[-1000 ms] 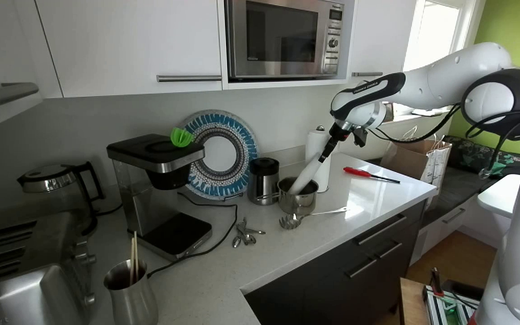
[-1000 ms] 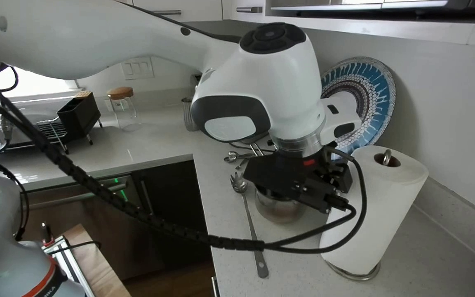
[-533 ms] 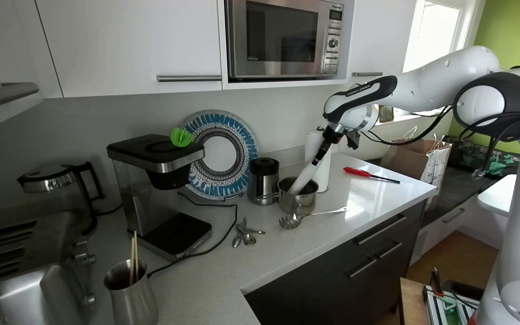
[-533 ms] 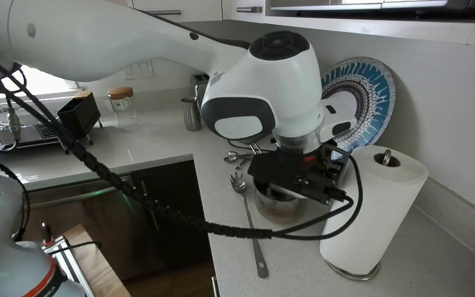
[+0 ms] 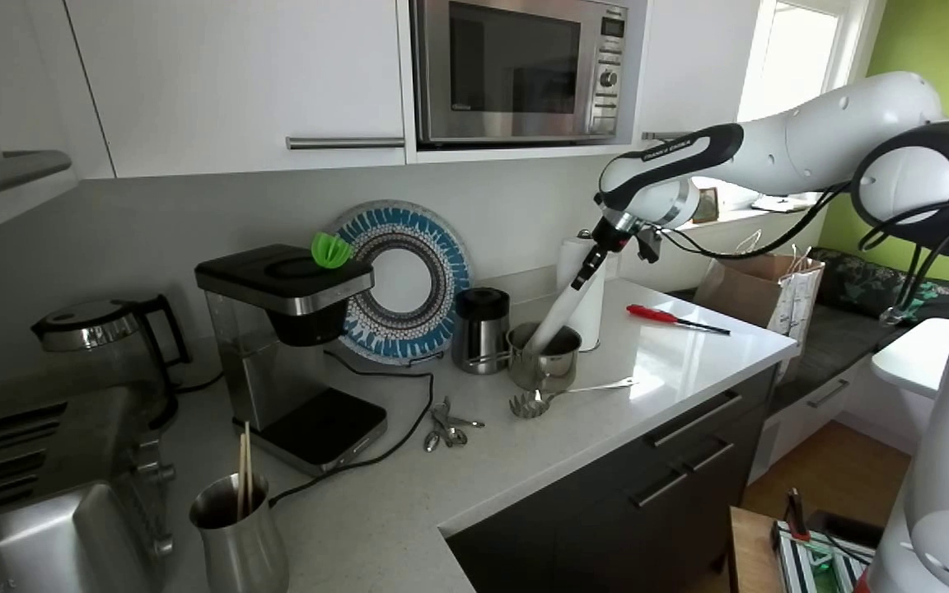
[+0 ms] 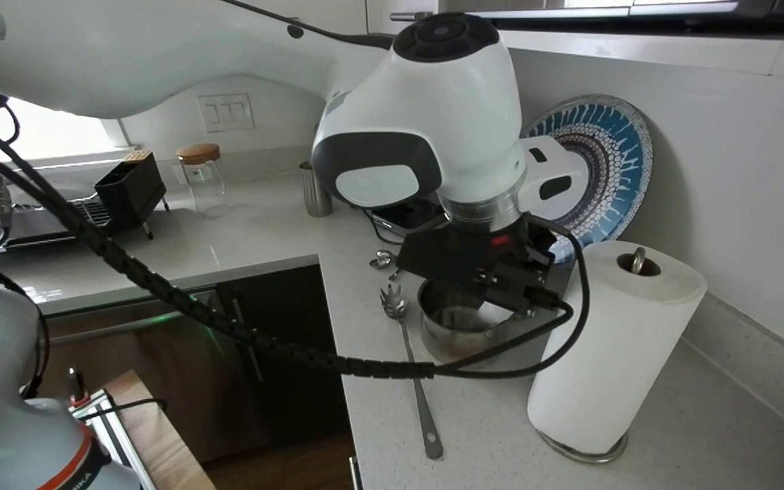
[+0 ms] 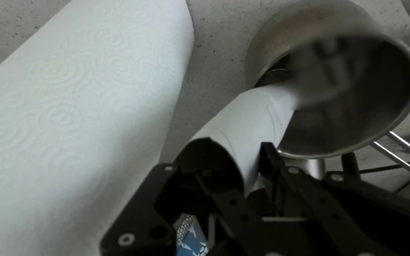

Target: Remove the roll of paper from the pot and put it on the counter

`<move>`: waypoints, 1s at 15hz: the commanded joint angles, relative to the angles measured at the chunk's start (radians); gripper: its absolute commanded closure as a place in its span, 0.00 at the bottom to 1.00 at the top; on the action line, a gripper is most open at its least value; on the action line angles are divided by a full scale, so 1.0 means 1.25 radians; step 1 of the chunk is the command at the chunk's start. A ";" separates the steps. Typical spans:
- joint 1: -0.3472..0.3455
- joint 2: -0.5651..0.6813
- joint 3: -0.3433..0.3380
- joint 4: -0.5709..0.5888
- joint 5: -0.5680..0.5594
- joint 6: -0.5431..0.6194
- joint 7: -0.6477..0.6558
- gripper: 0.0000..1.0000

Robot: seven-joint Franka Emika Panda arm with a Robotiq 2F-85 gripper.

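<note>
The roll of paper (image 5: 558,315) is a slim white hollow tube leaning out of the small silver pot (image 5: 544,375). Its lower end is within the pot's mouth, and its upper end tilts up towards my gripper (image 5: 583,278). In the wrist view one finger reaches into the hollow end of the roll (image 7: 255,110), its tip hidden there. The other finger presses on the outside, so the gripper (image 7: 242,163) is shut on the tube's wall. The pot (image 7: 297,21) stands upright on the pale counter (image 5: 409,502).
A thick kitchen-towel cylinder (image 6: 623,354) on a metal stand is close beside the hand. A pasta server (image 6: 426,415) lies in front of the pot, and a steel canister (image 5: 481,342) stands beside it. Behind leans a patterned plate (image 5: 446,255). A red screwdriver (image 5: 652,314) lies further along.
My gripper has closed on the upper end of the roll. After a short dip, the arm is back at about the same height and the roll's top has swung a little with it. The pot stays put.
</note>
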 commanded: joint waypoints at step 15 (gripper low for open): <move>-0.090 -0.502 -0.019 -0.256 -0.354 -0.061 0.412 0.99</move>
